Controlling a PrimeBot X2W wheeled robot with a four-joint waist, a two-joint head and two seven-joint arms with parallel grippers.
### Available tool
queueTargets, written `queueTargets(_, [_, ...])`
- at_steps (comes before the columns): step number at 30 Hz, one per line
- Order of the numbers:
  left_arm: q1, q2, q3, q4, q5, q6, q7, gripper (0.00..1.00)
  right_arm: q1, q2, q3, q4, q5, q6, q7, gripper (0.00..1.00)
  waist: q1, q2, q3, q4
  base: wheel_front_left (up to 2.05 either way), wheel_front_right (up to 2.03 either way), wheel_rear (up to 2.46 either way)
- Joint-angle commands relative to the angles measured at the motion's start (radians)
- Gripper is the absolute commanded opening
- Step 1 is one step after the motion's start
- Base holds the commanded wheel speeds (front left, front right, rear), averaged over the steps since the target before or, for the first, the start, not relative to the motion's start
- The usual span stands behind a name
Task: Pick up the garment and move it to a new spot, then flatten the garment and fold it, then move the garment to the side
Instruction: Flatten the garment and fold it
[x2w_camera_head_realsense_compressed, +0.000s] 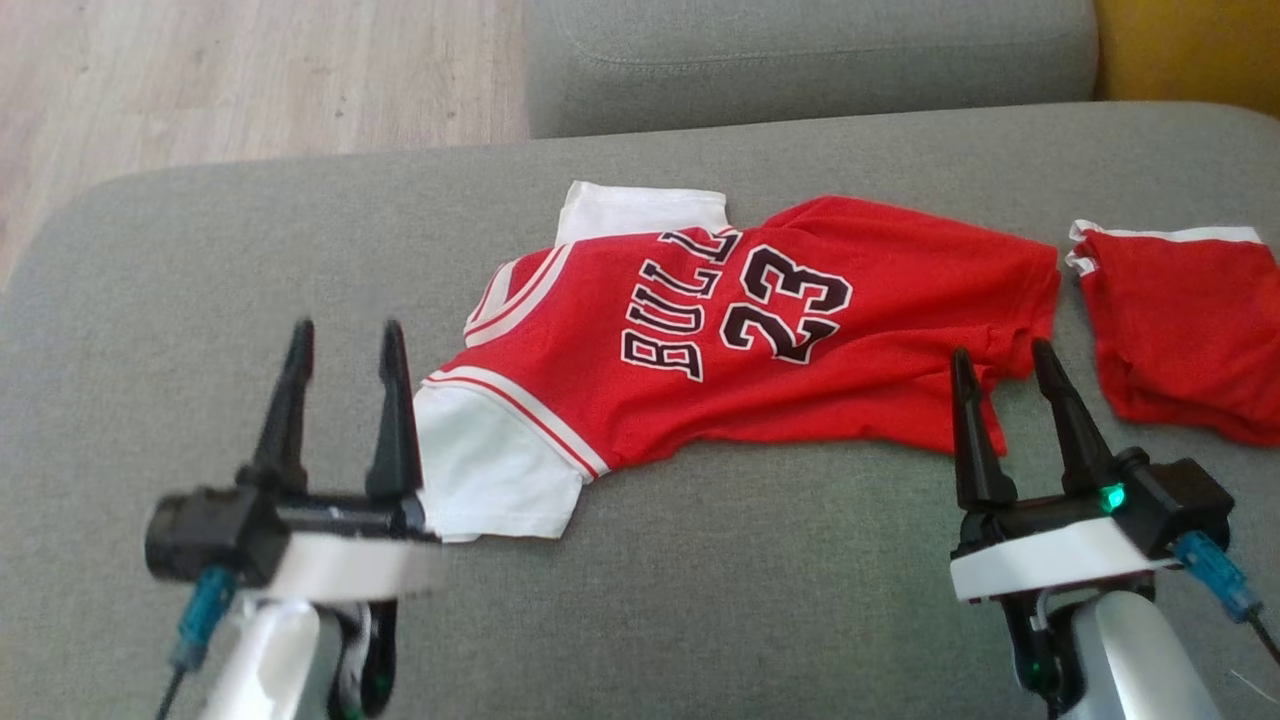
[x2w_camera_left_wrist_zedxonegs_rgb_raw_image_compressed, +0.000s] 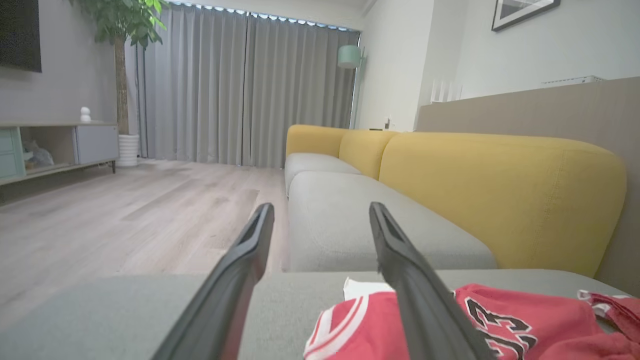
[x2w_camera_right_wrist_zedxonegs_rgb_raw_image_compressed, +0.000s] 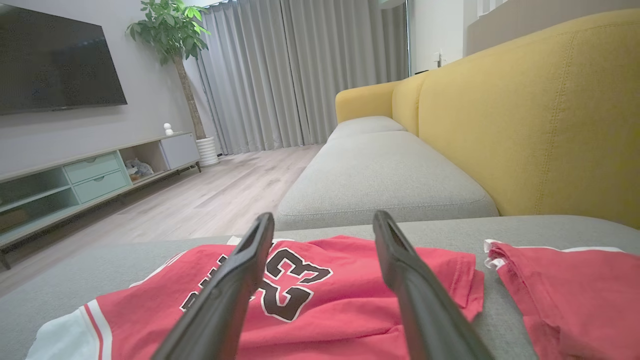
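Living room: sofa (x2w_camera_right_wrist_zedxonegs_rgb_raw_image_compressed: 525, 125), television (x2w_camera_right_wrist_zedxonegs_rgb_raw_image_compressed: 55, 65)

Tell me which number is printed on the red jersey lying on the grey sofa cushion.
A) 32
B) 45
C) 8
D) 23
D: the red jersey, spread out on the grey cushion, carries the black, white-edged digits 23 next to its lettering.

Left end effector (x2w_camera_head_realsense_compressed: 347, 330) low at the left, fingers apart, slightly blurred; right end effector (x2w_camera_head_realsense_compressed: 1002, 352) level opposite, fingers spread wide.
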Motion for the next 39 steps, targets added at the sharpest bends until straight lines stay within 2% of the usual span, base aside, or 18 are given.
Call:
queueTargets(1, [-0.011, 0.006, 0.051, -0.028, 0.012, -0.007, -0.005, 1.0, -0.036, -0.003, 0.019, -0.028, -0.007, -0.001, -0.011, 1.0, 0.0, 0.0, 0.005, -0.003, 0.0, 0.0, 0.0])
queueTargets(6, [0.012, -0.034, 0.099, -0.018, 0.049, -0.057, -0.005, 1.0, -0.041, -0.003, -0.014, 0.048, -0.004, -0.001, -0.011, 1.0, 0.0, 0.0, 0.029, -0.007, 0.0, 0.0, 0.0])
queueTargets(14, [-0.009, -0.09, 0.147, -0.008, 0.11, -0.122, -0.005, 1.0, -0.122, -0.003, -0.123, 0.285, -0.041, -0.001, 0.025, 1.0, 0.0, 0.0, 0.076, 0.01, 0.0, 0.0, 0.0])
queueTargets(20, [-0.022, -0.116, 0.168, 0.013, 0.14, -0.159, -0.005, 1.0, -0.191, -0.003, -0.141, 0.44, -0.019, -0.001, 0.036, 1.0, 0.0, 0.0, 0.099, 0.022, 0.0, 0.0, 0.0])
queueTargets(28, [-0.032, -0.133, 0.19, 0.024, 0.164, -0.183, -0.005, 1.0, -0.254, -0.003, -0.117, 0.587, 0.023, -0.001, 0.013, 1.0, 0.0, 0.0, 0.111, 0.026, 0.0, 0.0, 0.0])
queueTargets(29, [-0.033, -0.134, 0.193, 0.026, 0.167, -0.185, -0.005, 1.0, -0.263, -0.003, -0.101, 0.603, 0.032, -0.001, 0.01, 0.72, 0.0, 0.0, 0.112, 0.025, 0.0, 0.0, 0.0])
queueTargets(30, [-0.033, -0.136, 0.196, 0.029, 0.17, -0.187, -0.005, 1.0, -0.271, -0.003, -0.085, 0.617, 0.041, -0.001, 0.007, 0.29, 0.0, 0.0, 0.112, 0.023, 0.0, 0.0, 0.0])
queueTargets(31, [-0.033, -0.137, 0.198, 0.032, 0.173, -0.189, -0.005, 1.0, -0.279, -0.003, -0.074, 0.629, 0.048, -0.001, 0.004, 0.0, 0.0, 0.0, 0.112, 0.02, 0.0, 0.0, 0.0])
queueTargets(35, [-0.031, -0.141, 0.208, 0.045, 0.179, -0.196, -0.005, 1.0, -0.297, -0.003, -0.066, 0.652, 0.055, -0.001, -0.007, 0.0, 0.0, 0.0, 0.104, 0.006, 0.0, 0.0, 0.0])
queueTargets(39, [-0.025, -0.144, 0.216, 0.058, 0.184, -0.201, -0.005, 1.0, -0.292, -0.003, -0.111, 0.621, 0.041, -0.001, -0.01, 0.0, 0.0, 0.0, 0.09, -0.014, 0.0, 0.0, 0.0])
